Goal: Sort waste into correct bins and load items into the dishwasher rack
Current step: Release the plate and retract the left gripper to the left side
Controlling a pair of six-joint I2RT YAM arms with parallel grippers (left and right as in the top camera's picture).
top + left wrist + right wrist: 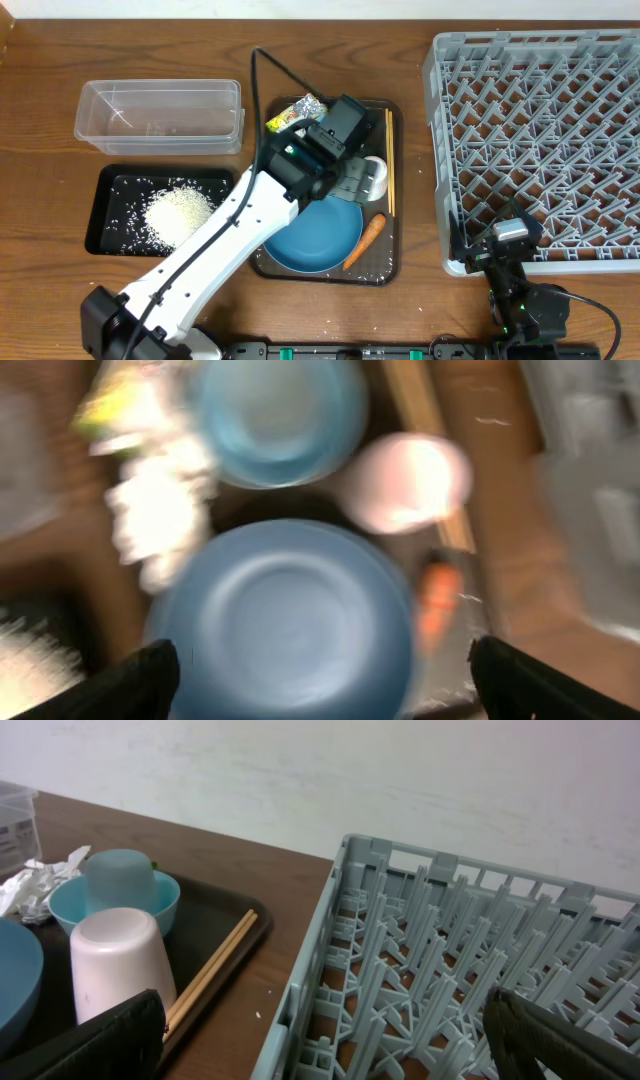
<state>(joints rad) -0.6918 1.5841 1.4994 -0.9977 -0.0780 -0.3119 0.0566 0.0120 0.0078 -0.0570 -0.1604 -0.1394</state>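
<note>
Now the left tool (323, 666) hangs spread wide over the brown tray (380, 272), pinching nothing. Right tool (325, 1036) is spread too, by the rack (540, 140). Carrot (366, 240) lies at the tray's near-right corner beside the plate (315, 238). Likely next pick: drop straight, straddle the carrot's width, clear the plate rim.

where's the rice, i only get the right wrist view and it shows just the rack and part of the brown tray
Observer: The rice is heaped in the black tray, at the far left in the overhead view, with loose grains around the heap.
Operator: and the carrot
Observer: It's on the brown tray, lying right beside the blue plate.
Operator: left gripper holding anything
Observer: No, its jaws are open and empty above the plate.
</note>
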